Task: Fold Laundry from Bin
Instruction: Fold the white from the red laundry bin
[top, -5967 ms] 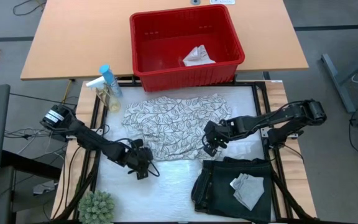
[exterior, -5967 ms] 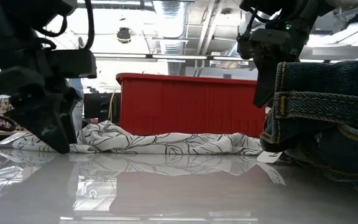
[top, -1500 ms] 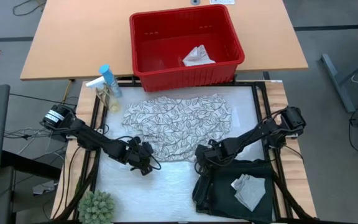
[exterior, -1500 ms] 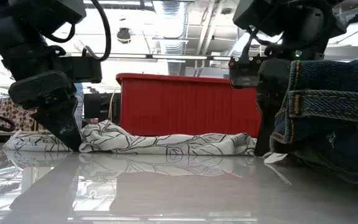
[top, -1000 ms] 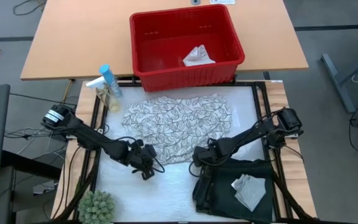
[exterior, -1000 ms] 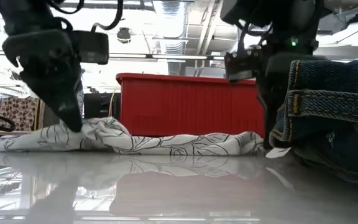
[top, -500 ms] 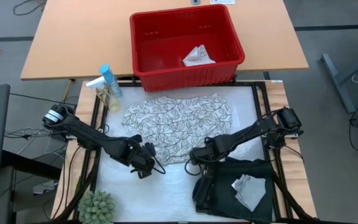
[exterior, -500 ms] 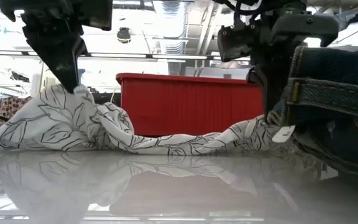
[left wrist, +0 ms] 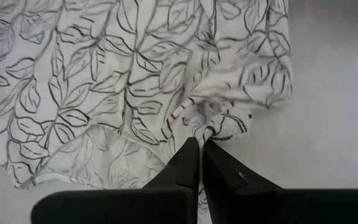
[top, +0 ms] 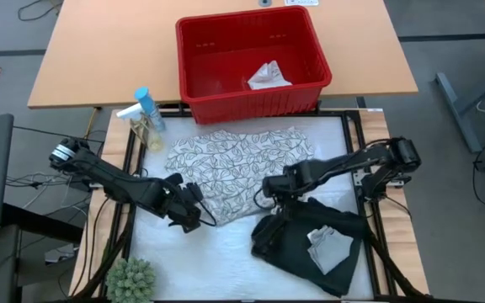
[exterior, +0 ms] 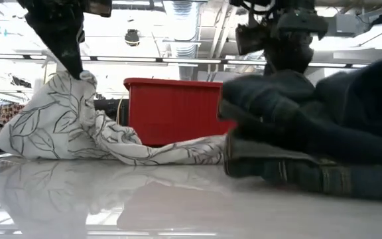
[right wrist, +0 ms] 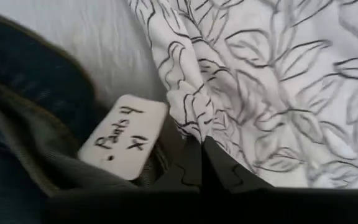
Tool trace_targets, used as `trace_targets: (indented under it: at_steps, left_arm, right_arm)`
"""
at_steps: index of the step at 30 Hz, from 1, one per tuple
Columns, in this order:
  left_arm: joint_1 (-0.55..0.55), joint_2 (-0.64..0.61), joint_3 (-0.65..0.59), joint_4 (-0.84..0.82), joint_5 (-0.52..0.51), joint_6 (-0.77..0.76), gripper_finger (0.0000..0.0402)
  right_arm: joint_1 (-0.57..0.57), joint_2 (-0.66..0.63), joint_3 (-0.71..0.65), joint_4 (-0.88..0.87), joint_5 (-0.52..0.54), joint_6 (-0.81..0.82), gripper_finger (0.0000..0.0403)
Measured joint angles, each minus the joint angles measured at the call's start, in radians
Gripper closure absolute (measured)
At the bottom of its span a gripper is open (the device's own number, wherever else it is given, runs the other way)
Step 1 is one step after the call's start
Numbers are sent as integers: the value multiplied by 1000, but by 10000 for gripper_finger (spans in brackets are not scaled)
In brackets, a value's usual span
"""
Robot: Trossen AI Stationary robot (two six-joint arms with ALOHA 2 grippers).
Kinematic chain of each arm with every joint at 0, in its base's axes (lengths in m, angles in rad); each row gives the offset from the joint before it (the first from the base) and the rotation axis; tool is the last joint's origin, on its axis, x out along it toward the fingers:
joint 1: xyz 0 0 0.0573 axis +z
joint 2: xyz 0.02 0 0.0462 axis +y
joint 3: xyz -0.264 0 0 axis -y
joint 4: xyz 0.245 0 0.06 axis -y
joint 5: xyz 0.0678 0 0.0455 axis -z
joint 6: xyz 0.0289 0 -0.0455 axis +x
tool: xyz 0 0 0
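Note:
The white-grey leaf-patterned cloth (top: 236,168) lies spread on the white mat, its far part flat near the red bin (top: 194,38). My left gripper (top: 189,212) is shut on its near left corner and my right gripper (top: 271,199) on its near right corner, both raised above the mat. The dark garment (top: 291,249) lies at the near right with a small grey cloth (top: 329,247) on top. Its far left corner (exterior: 270,96) is raised under my right gripper. A small whitish cloth (top: 268,77) lies in the bin. My left gripper pinches a bunched corner (left wrist: 207,126) of the leaf cloth between its two fingers, coming from above and slanting down. The corner is lifted into a peak (exterior: 78,78) and the cloth drapes down from it onto the mat. My right gripper pinches the leaf cloth's near right edge (right wrist: 189,129) between its fingers, pointing down from above. A white tag (right wrist: 123,140) and the dark garment's edge (right wrist: 36,118) lie right beside the fingers. The garment's corner rises with them; whether it is also pinched I cannot tell.
A spray bottle (top: 146,111) stands at the mat's far left corner and a green plant (top: 131,278) at the near left. Black frame rails (top: 369,210) run along the mat's sides. Bare mat (top: 217,261) shows between the arms at the near side.
Both grippers have risen, still shut, each drawing a near corner of the leaf cloth up off the mat while its far part stays flat. The dark garment's far left corner has lifted with my right gripper, and the garment has turned and shifted toward the left.

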State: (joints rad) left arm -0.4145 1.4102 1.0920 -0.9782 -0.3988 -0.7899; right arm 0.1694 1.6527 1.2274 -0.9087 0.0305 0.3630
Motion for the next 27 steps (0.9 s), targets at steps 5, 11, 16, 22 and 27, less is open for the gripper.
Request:
trace_targets:
  at_steps: [5, 11, 16, 22, 27]
  left_arm:
    - [-1, -11, 0, -1, -6, -17, 401]
    - [-1, -11, 0, -2, -3, -15, 401]
    - [-1, -11, 0, -17, -2, -4, 401]
    - [-1, -11, 0, -36, 6, -22, 401]
    - [-1, -11, 0, -38, 10, -41, 401]
  right_arm:
    - [87, 19, -120, 192, -20, 96, 384]
    - [171, 16, -198, 314, -21, 191, 384]
    - [137, -15, -189, 327, -36, 151, 384]
    - [60, -67, -185, 391, -43, 83, 384]
    - [17, -91, -184, 350, -24, 76, 384]
